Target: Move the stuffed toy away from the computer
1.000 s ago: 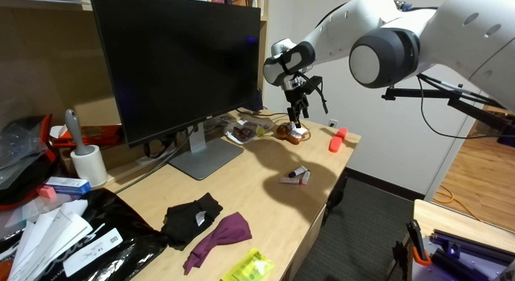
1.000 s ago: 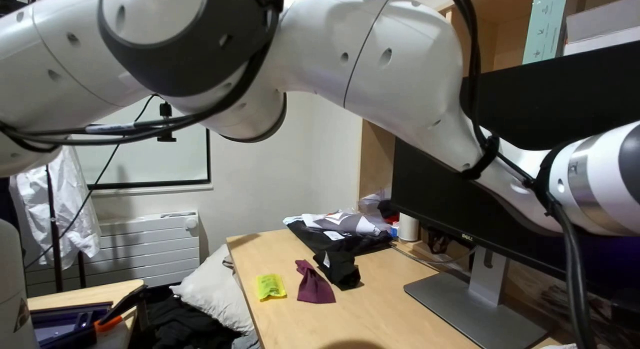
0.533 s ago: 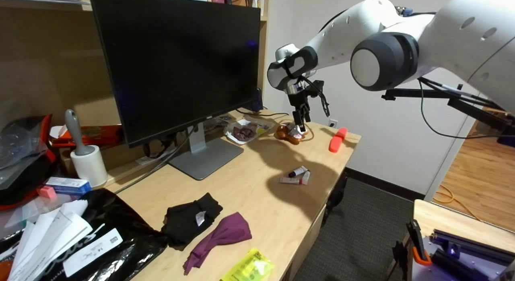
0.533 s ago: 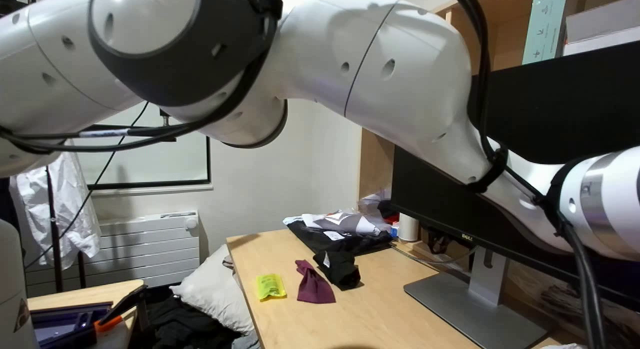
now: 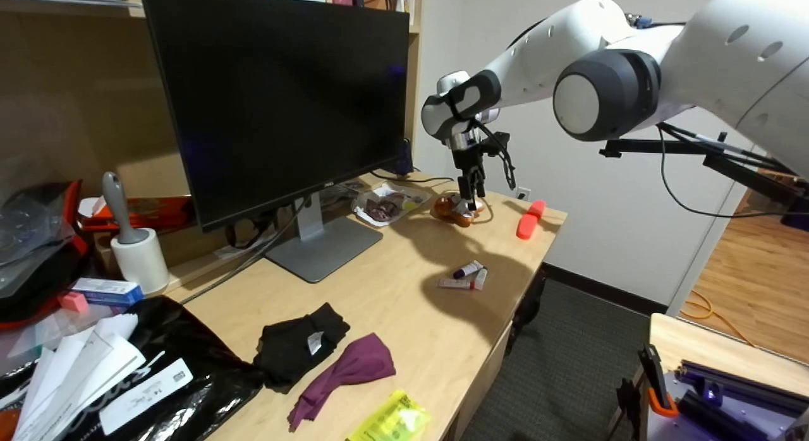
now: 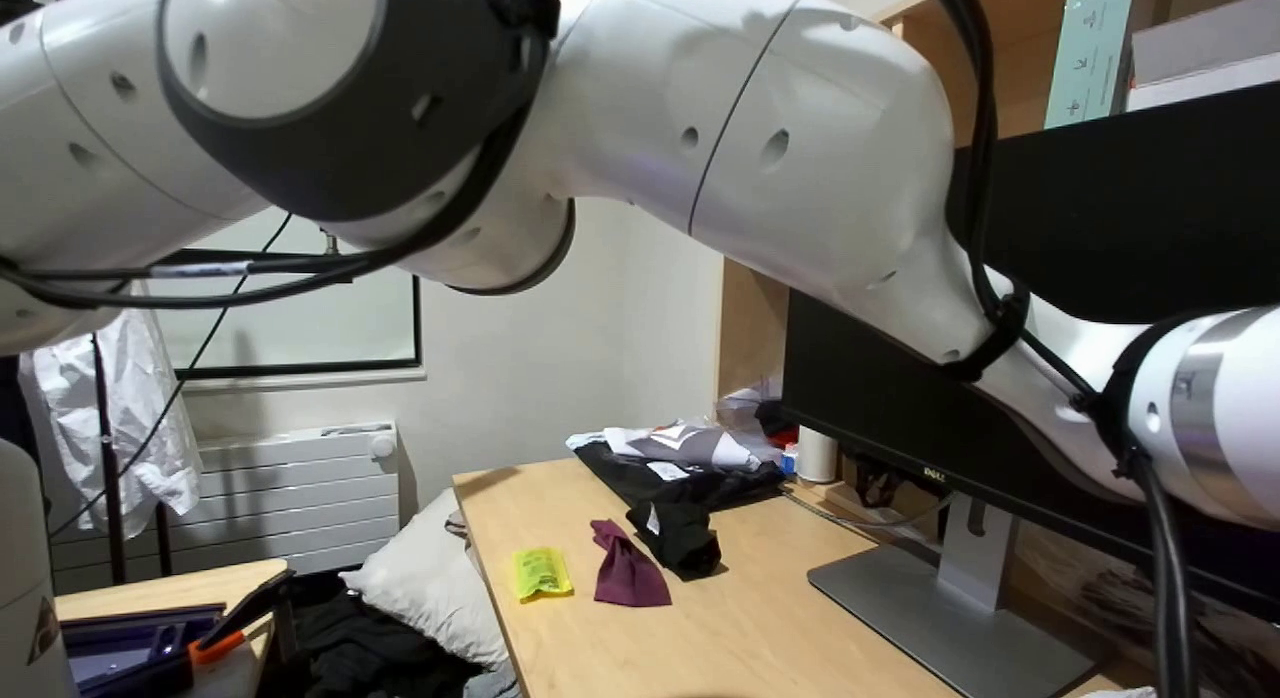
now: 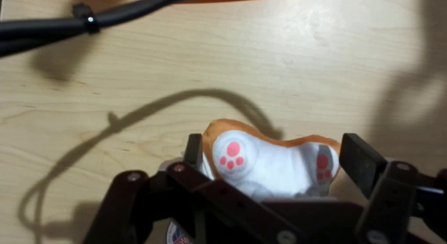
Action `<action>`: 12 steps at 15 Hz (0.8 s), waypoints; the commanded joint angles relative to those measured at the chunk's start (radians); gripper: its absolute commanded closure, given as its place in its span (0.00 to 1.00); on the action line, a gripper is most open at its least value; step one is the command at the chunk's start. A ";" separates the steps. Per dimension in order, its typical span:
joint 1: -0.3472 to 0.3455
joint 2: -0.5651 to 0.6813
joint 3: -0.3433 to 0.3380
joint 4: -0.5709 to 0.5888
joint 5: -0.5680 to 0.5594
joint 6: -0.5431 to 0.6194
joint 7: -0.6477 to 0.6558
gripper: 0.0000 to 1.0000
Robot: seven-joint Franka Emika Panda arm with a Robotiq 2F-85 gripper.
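The stuffed toy [image 5: 446, 208], orange-brown with a white-grey underside, lies on the desk near its far end in an exterior view. In the wrist view the toy [image 7: 272, 160] shows its white belly and pink paw prints. My gripper [image 5: 471, 203] is low over the toy, pointing down. In the wrist view my gripper [image 7: 276, 155] is open, with one finger on each side of the toy. The left finger looks very close to it; contact cannot be told. The computer [image 5: 284, 106] is a big black monitor, also seen in an exterior view [image 6: 860, 378], where toy and gripper are out of view.
A red object [image 5: 531, 220] lies right of the toy by the desk edge. A clear plastic bag [image 5: 387, 206] lies between toy and monitor. Small tubes [image 5: 464, 278], a black cloth [image 5: 300, 346], a purple cloth [image 5: 347, 374] and a yellow packet [image 5: 392, 419] lie nearer.
My gripper has come down and slightly right onto the toy's place; its fingertips now overlap the toy in an exterior view. The toy and monitor have not visibly moved.
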 commanded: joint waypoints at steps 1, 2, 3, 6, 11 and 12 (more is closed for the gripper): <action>-0.022 0.017 0.024 0.022 0.043 0.014 0.005 0.00; -0.023 0.023 0.029 0.026 0.053 0.022 0.005 0.00; -0.031 0.030 0.037 0.031 0.072 0.030 0.007 0.00; -0.039 0.038 0.055 0.021 0.116 0.102 -0.005 0.00; -0.053 0.058 0.075 0.006 0.142 0.261 -0.021 0.25; -0.054 0.063 0.074 0.007 0.140 0.274 -0.019 0.27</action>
